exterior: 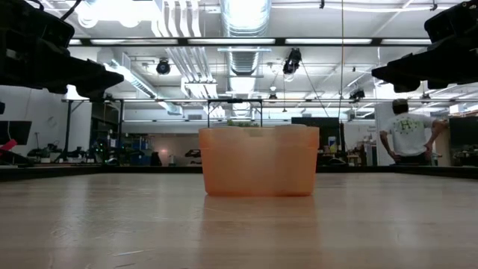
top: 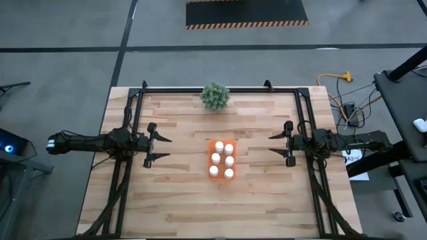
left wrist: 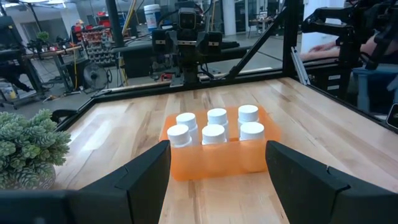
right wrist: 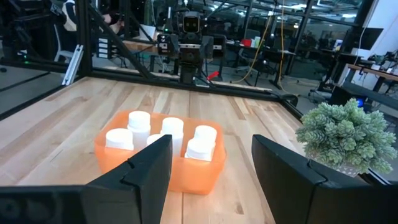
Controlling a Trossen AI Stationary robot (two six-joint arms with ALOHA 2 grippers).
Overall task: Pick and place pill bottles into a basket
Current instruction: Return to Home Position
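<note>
1. All six pill bottles (top: pixel 229 161) are seen packed in two rows inside the orange basket (top: pixel 211 142), dead centre of the high view, so nothing's left to be picked.
2. The left gripper (top: pixel 167 148) is held mid-left and the right gripper (top: pixel 272 144) mid-right. Both are part open and empty, well apart from the basket, probably parked so it isn't bumped.
3. In the low view the bottles can barely be made out through the orange wall, and both arms are cut off at the upper corners.

I'm counting six pill bottles (top: pixel 215 158), one basket (exterior: pixel 258 161), one plant (top: pixel 215 96) sitting at 12 o'clock, one person (exterior: pixel 409 131) standing around.
</note>
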